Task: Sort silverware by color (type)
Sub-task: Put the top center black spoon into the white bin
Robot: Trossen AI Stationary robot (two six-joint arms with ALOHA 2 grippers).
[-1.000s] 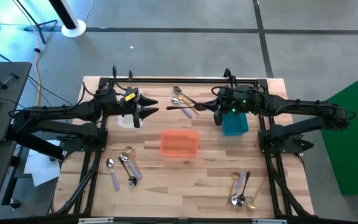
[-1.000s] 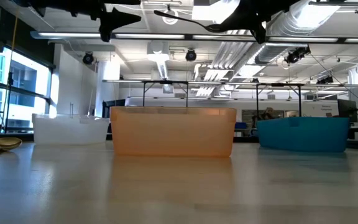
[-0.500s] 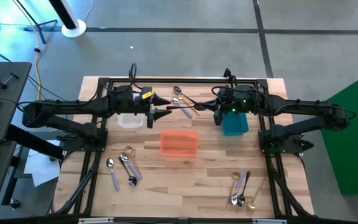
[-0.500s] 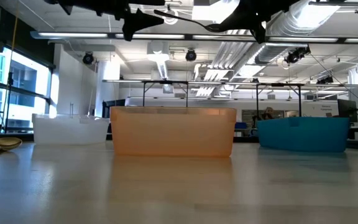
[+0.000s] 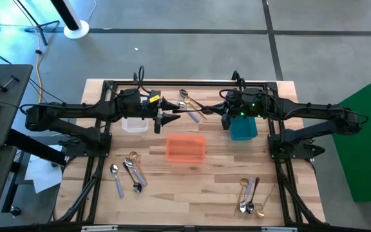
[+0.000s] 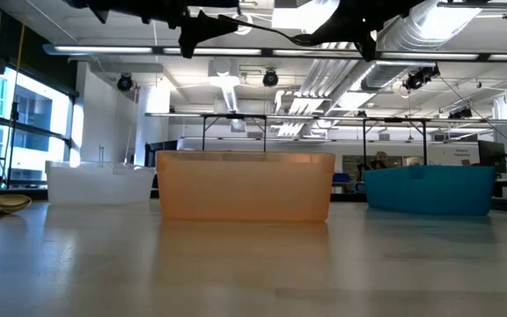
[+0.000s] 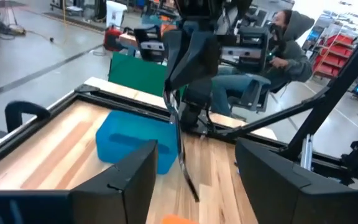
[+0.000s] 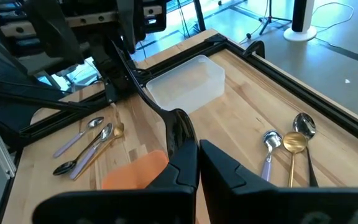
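Right gripper (image 5: 225, 115) clamped on black spoon (image 5: 187, 111) by the bowl, high above the table between clear bin (image 5: 133, 124) and teal bin (image 5: 243, 128); left gripper (image 5: 160, 111) wide apart, straddling the free handle tip; light, rigid, glossy, likely slippery, so best pinched mid-handle; right wrist view and high view show the bowl (image 8: 178, 127) gripped; low view only silhouettes.

Surface (image 5: 218, 180): pale wooden planks inside a black frame.
Bins: clear bin (image 5: 133, 124) on the left, orange bin (image 5: 185, 147) in the middle, teal bin (image 5: 243, 127) on the right.
Spoons: one group at the far edge (image 5: 189, 103), one front left (image 5: 127, 173), one front right (image 5: 250, 195).
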